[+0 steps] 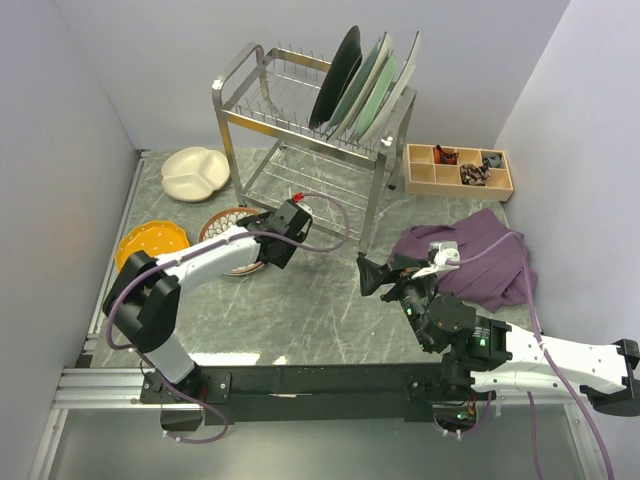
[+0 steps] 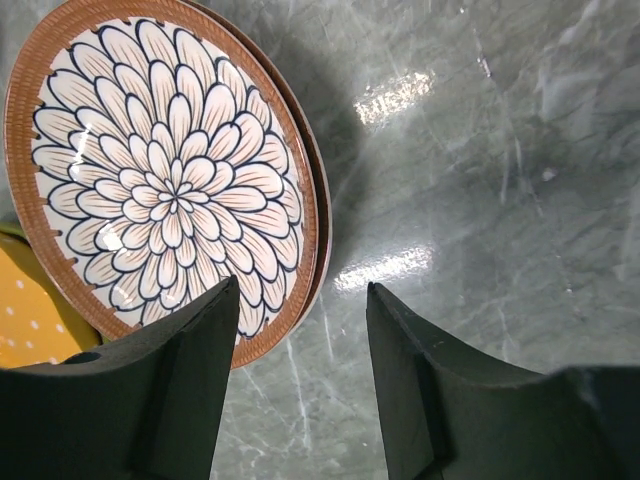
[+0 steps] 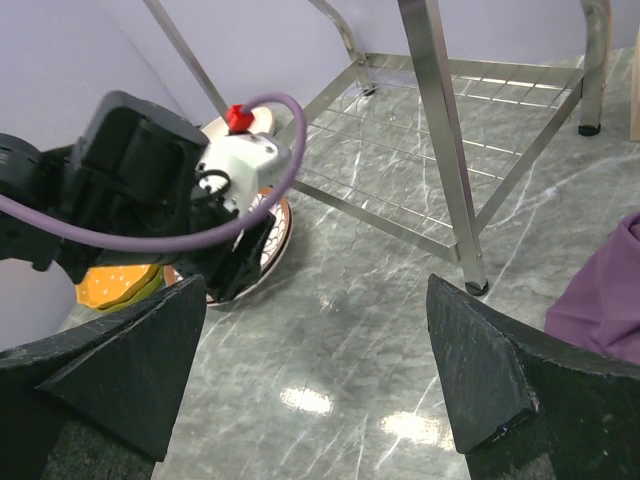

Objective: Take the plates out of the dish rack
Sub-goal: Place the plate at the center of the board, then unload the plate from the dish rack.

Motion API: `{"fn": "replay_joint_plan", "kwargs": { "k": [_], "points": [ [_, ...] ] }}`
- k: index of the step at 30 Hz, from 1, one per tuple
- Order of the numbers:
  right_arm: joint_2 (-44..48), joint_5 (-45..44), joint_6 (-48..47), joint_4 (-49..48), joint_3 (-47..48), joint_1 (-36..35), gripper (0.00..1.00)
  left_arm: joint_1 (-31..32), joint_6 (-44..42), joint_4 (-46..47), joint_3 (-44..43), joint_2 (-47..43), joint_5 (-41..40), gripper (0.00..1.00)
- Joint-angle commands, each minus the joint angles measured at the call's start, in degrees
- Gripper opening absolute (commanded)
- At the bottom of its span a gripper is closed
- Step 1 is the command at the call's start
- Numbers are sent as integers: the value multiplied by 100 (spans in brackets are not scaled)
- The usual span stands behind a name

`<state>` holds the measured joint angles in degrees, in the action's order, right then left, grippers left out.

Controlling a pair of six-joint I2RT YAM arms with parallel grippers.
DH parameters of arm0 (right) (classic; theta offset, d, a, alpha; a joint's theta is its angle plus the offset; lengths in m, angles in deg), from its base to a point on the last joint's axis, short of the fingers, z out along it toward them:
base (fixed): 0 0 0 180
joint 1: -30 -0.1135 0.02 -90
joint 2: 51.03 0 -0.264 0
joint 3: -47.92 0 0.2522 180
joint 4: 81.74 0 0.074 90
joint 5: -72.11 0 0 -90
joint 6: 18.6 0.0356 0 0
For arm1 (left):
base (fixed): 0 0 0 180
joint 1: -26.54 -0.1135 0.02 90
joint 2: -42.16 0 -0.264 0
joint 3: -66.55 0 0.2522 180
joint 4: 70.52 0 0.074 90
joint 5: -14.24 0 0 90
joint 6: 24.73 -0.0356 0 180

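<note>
Robot lab test cell, plain pale walls (image 1: pixel 70 110) boxing in a marble-look tabletop (image 1: pixel 320 310), 2 robot arms (image 1: pixel 200 262) mounted on a metal frame (image 1: pixel 90 385) at its near edge, loose purple cables (image 1: pixel 330 215), a dish rack (image 1: pixel 300 120) standing on the tabletop.

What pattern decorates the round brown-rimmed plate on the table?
Dark-outlined pale petals radiating from the centre of the round brown-rimmed plate; best in the left wrist view.

A wooden compartment tray (image 1: pixel 455 191) holding small dark items sits at the back right of a grey marbled tabletop (image 1: pixel 310 300). Nearer, a crumpled purple cloth (image 1: pixel 480 250) lies on the right.
</note>
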<state>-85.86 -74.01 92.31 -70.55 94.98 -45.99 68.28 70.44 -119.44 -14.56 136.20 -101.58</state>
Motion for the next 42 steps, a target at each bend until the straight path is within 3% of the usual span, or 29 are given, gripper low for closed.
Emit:
{"fn": "replay_joint_plan", "kwargs": {
  "k": [1,5,9,16,19,22,23,25,36,40,42],
  "points": [
    [46,-171,-25,-174,36,-39,96,-34,221,44,-129,-394,516,58],
    [29,-110,-16,-200,28,-39,96,-34,519,386,-59,-939,1717,58],
    [-59,-127,-8,-183,36,-39,96,-51,1028,878,195,-1668,2404,58],
    [-243,-13,45,-227,54,-39,96,-51,1478,1661,732,-3346,2600,59],
    [-340,-48,1,-297,45,-48,96,-43,1452,2003,811,-4015,2083,61],
    [-481,-180,-34,-279,89,-48,96,-51,1355,2276,610,-4481,1758,75],
    [-507,-215,-34,-271,98,-48,96,-52,1286,2329,392,-4534,1730,87],
    [-516,-250,-51,-306,80,-39,96,-52,1171,2312,92,-4509,1747,99],
    [-420,-119,-60,-402,1,-39,96,-323,467,2171,-1991,-3122,1720,99],
    [-446,-128,-78,-420,-8,-39,96,-1043,783,2303,-2623,-2559,3001,89],
    [-481,-101,-52,-376,18,-48,96,-1316,828,2460,-2818,-2217,3598,79]
  ]
}}
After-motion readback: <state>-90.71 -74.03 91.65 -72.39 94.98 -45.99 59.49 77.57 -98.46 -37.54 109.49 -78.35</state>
